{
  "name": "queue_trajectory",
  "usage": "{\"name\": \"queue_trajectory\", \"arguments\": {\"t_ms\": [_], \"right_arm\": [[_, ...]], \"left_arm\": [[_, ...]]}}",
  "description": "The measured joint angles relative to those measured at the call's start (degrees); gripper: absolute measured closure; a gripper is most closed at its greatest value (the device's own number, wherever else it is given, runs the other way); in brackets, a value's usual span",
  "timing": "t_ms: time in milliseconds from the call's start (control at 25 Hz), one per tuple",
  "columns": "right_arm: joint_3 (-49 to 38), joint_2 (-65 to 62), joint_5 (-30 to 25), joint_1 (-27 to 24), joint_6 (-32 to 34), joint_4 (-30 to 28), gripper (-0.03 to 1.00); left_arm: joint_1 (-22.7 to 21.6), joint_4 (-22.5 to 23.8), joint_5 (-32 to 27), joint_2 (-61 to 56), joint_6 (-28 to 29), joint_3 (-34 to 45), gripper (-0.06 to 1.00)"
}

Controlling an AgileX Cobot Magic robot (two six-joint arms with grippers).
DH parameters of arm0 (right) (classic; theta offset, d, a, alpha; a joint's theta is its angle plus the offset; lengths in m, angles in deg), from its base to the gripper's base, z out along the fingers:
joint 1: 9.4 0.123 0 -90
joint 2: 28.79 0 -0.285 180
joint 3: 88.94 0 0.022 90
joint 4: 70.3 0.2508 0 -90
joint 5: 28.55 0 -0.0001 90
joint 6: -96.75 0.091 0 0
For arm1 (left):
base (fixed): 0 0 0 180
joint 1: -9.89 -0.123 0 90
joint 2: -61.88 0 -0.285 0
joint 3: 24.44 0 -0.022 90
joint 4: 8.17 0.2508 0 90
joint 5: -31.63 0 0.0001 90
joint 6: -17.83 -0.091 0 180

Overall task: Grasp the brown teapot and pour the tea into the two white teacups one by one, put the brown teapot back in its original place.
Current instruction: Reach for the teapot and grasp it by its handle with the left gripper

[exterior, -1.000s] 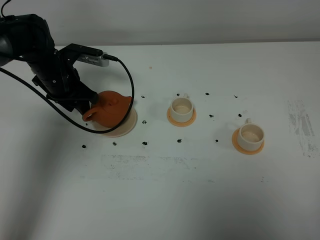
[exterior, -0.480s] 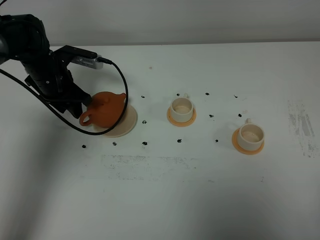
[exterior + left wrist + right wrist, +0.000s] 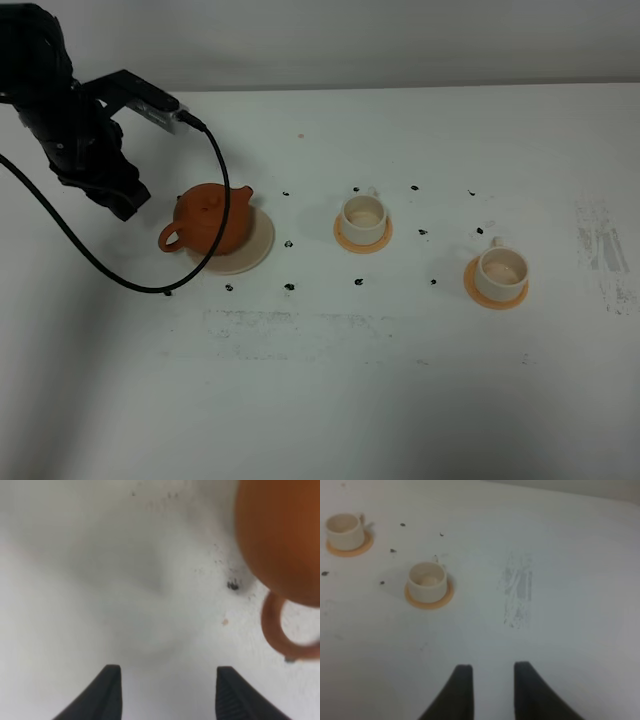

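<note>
The brown teapot (image 3: 207,220) stands upright on the cream saucer (image 3: 256,252), its loop handle toward my left gripper (image 3: 131,204). That gripper is open and empty, a short way left of the handle and apart from it. In the left wrist view the teapot (image 3: 280,535) and its handle (image 3: 272,630) lie beyond the open gripper (image 3: 167,695). Two white teacups (image 3: 363,213) (image 3: 500,271) sit on orange coasters (image 3: 347,240) (image 3: 476,291); their insides look pale and I see no dark tea. My right gripper (image 3: 493,690) is open over bare table, with the cups (image 3: 426,579) (image 3: 342,527) ahead of it.
Small black marks (image 3: 289,286) dot the white table around the saucer and cups. A grey scuffed patch (image 3: 600,245) lies at the right. The left arm's black cable (image 3: 222,200) hangs across the teapot in the high view.
My left gripper has let go of the teapot's handle and drawn back up and to the left. The teapot went from tilted to upright on the saucer.
</note>
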Motion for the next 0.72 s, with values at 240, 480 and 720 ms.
{"name": "queue_trajectory", "arguments": {"t_ms": [240,480,720], "right_arm": [[0.00,0.00,0.00,0.00,0.00,0.00,0.74],[0.00,0.00,0.00,0.00,0.00,0.00,0.75],[0.00,0.00,0.00,0.00,0.00,0.00,0.75]], "left_arm": [[3.29,0.93,3.00,-8.01,-2.58,5.25,0.49],[7.91,1.12,4.93,-13.60,-4.78,11.44,0.49],[10.27,3.80,8.78,-13.19,-5.02,14.23,0.49]]}}
